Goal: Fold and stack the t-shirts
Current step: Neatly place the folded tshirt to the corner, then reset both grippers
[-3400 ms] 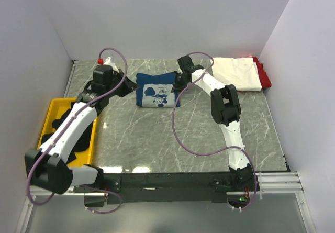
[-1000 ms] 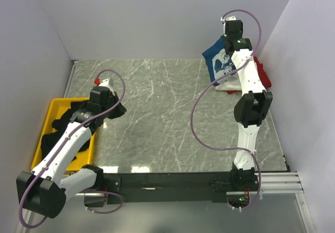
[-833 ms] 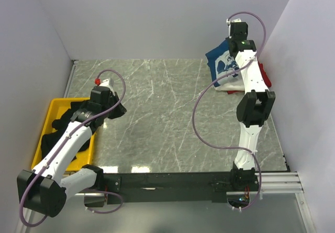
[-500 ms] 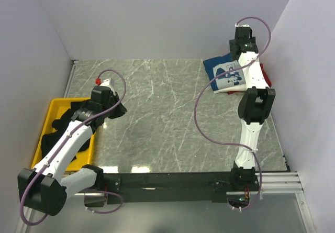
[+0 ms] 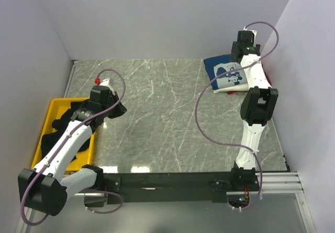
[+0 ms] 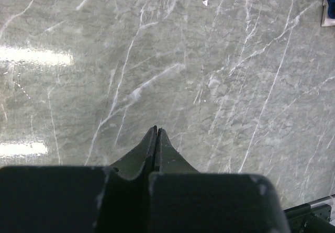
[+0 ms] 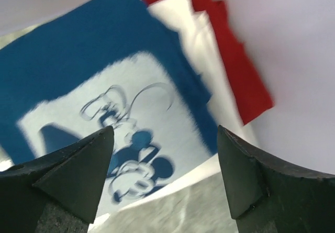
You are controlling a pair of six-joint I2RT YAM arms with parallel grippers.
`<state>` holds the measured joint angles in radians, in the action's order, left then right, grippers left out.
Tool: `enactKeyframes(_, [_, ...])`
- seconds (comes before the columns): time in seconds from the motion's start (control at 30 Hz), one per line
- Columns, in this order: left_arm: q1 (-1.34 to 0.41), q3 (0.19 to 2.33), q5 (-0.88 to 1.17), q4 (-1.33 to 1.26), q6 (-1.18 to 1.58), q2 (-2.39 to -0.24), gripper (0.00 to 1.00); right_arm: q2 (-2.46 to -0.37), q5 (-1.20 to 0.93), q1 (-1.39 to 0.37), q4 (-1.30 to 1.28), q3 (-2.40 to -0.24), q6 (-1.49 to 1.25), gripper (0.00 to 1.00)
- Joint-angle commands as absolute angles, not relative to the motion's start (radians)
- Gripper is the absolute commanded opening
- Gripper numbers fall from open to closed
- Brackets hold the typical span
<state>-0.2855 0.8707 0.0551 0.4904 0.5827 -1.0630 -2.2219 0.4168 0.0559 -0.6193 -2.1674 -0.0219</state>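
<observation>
The folded navy-blue t-shirt [image 5: 224,71] with its white chest print lies on the white t-shirt [image 5: 230,89] and the red t-shirt [image 5: 267,77] at the back right corner. My right gripper [image 5: 239,54] hovers just above that stack, open, with nothing between its fingers. In the right wrist view the navy t-shirt [image 7: 99,81] fills the space under the right gripper [image 7: 165,130], with the white t-shirt [image 7: 207,44] and red t-shirt [image 7: 235,60] edges showing behind. My left gripper [image 5: 119,109] [image 6: 156,130] is shut and empty over bare marble. Black t-shirts [image 5: 63,124] lie crumpled in the bin.
A yellow bin [image 5: 45,117] stands at the table's left edge beside the left arm. White walls close in the back and both sides, the right wall close behind the stack. The grey marble table [image 5: 167,112] lies between the two arms.
My right gripper has opened and let go of the navy t-shirt, which has moved from the middle of the table onto the white and red stack. The right wrist has moved far over to the back right corner and risen. The left arm has moved a little and come lower.
</observation>
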Motion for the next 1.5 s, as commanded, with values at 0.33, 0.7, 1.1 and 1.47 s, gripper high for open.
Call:
enactKeyframes(0.33, [-0.255, 0.874, 0.080, 0.460, 0.568, -1.046, 0.01, -1.798, 0.225, -0.119, -0.425, -1.714, -0.313, 0.88])
enactKeyframes(0.7, [-0.252, 0.867, 0.048, 0.472, 0.571, -0.993, 0.01, -1.350, 0.144, -0.359, -0.270, -1.195, -0.445, 0.89])
enactKeyframes(1.1, [-0.245, 0.868, 0.051, 0.460, 0.565, -0.957, 0.01, -0.971, 0.023, -0.416, -0.281, -0.852, -0.523, 0.90])
enactKeyframes(1.47, [-0.241, 0.848, 0.071, 0.440, 0.555, -0.910, 0.01, -0.913, -0.038, -0.416, -0.293, -0.761, -0.552, 0.91])
